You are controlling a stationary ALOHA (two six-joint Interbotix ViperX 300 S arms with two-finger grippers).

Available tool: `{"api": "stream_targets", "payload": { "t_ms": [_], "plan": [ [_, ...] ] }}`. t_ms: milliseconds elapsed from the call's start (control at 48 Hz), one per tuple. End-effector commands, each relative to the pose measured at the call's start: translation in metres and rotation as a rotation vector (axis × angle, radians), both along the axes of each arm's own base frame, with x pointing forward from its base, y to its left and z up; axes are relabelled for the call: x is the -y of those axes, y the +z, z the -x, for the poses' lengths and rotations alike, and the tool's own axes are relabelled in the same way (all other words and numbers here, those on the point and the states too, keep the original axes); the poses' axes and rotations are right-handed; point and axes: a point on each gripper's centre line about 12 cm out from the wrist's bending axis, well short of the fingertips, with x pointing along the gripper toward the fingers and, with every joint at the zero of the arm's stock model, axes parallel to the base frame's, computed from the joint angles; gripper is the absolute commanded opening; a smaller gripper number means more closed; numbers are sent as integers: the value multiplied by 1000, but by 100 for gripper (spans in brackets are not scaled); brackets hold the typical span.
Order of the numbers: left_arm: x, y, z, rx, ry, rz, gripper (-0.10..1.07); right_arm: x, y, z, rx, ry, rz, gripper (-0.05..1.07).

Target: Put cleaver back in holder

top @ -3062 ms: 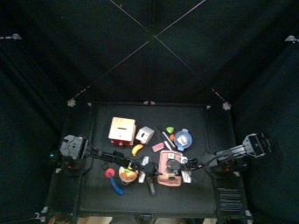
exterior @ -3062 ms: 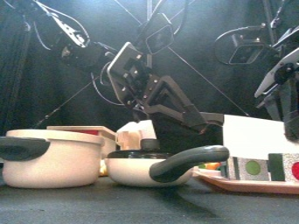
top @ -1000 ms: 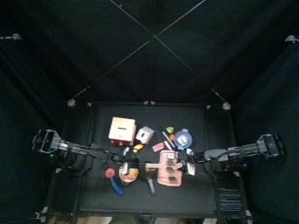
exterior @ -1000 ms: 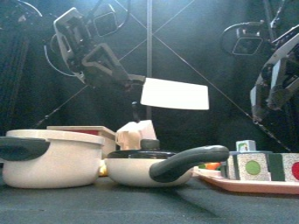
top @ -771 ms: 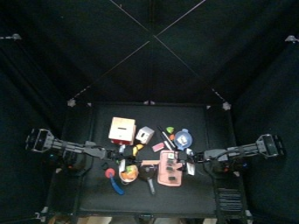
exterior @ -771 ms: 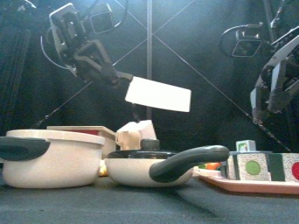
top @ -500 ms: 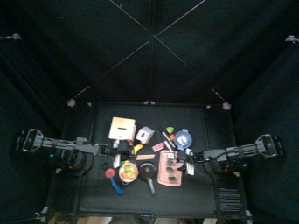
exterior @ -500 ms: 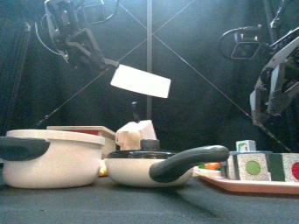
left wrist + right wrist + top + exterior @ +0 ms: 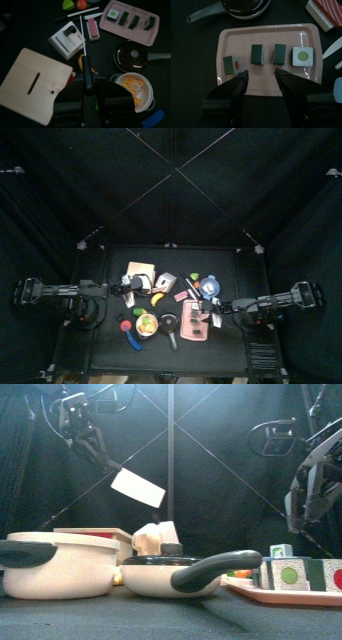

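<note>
The holder (image 9: 140, 268), a boxy block with a pale tan face, lies at the table's back left. In the left wrist view its tan face (image 9: 30, 92) shows a narrow slot. My left gripper (image 9: 131, 286) is shut on the cleaver's black handle (image 9: 87, 82) and hangs over the holder's near end. The white blade (image 9: 138, 488) is in the air, tilted, above the pots; in the left wrist view it is edge-on (image 9: 85, 45). My right gripper (image 9: 260, 75) is open and empty over the pink tray (image 9: 271, 35).
A white pot (image 9: 60, 564) and a frying pan (image 9: 187, 572) stand at the table's front. The pink tray (image 9: 287, 592) holds several food blocks. A small white-and-black block (image 9: 67, 40), utensils and toy food lie mid-table.
My left arm has carried the cleaver higher and to the left, from mid-table to over the holder, and the blade has turned. The right arm has hardly moved.
</note>
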Motion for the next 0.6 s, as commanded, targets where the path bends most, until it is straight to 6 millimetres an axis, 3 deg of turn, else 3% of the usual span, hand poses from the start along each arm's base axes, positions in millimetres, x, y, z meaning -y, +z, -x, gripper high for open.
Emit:
{"api": "stream_targets", "payload": {
  "t_ms": [0,354,583],
  "plan": [
    [-1,6,4,34,38,25,43,4,9,-6,40,-9,11,82],
    [-4,4,2,-15,144,133,43,13,9,-8,40,-38,24,82],
    [-12,11,-10,-49,190,153,43,16,7,-8,29,-41,36,82]
  ]
}}
